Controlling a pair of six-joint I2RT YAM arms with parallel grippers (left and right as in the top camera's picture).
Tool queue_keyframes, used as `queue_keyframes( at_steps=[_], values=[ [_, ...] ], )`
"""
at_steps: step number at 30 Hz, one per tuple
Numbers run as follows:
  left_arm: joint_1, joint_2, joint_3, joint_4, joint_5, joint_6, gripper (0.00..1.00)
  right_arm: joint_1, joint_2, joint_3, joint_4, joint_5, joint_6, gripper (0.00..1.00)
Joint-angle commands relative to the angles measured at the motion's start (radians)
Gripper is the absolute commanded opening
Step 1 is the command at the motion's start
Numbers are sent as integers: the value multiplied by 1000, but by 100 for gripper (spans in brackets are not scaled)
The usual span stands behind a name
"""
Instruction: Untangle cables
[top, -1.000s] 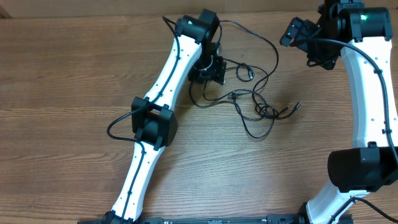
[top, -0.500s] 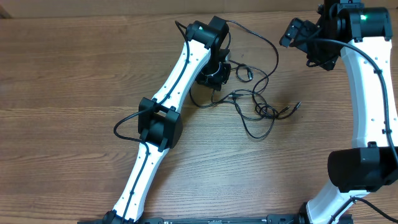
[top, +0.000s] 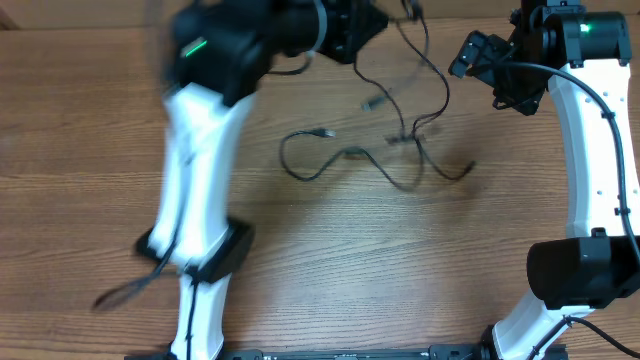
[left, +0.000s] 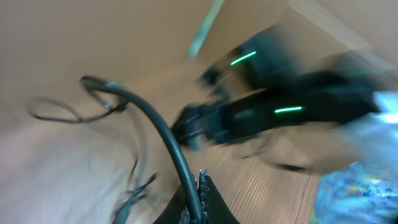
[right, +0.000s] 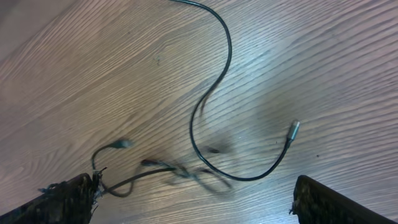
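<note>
1. Left pincer (left: 198, 198): closed tight on one strand of the cables (left: 158, 127), near the far edge of the table (top: 90, 120).
2. Right pincer (right: 194, 186): jaws spread wide, holding nothing, above the table.
3. Cables: remaining strands lie loosely tangled on the table between both arms; one silvery plug end (right: 293, 129) lies apart from the tangle.

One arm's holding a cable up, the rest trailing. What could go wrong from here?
The left jaws are shut on one cable, but the tangle trails from it; pulling may tighten the tangle instead of freeing it.
The left arm is a blur overhead; at that speed the thin cable could slip out.
The right jaws are open and empty, so nothing anchors the tangle; it may all drag across the table.
</note>
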Motion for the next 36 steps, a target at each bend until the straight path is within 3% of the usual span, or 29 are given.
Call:
queue_keyframes(
  at_steps=[1, 3, 6, 7, 11, 19, 22, 28, 36],
  values=[
    [-4, -119, 27, -15, -40, 19, 4, 3, -18, 7, 5, -130, -70, 100],
    [-4, -122, 27, -18, -40, 13, 4, 3, -18, 8, 13, -274, -156, 100],
    [-4, -122, 27, -2, 19, -101, 4, 2, -18, 8, 18, -454, -264, 100],
    [-4, -122, 27, 10, 36, -100, 4, 1, -18, 8, 20, -474, -270, 100],
    [-5, -115, 12, -32, -202, -97, 4, 1, -18, 8, 31, -496, -271, 100],
    [-10, -115, 4, -31, -142, -116, 4, 1, -18, 8, 27, -668, -368, 100],
    [-10, -116, 5, 12, -27, -100, 4, 2, -18, 8, 28, -628, -367, 100],
    [-3, -116, 5, 91, 136, -124, 4, 21, -18, 7, 6, -324, -362, 100],
    [12, -124, 6, 251, 263, -190, 4, 21, -18, 7, -15, -227, -364, 99]
  ],
)
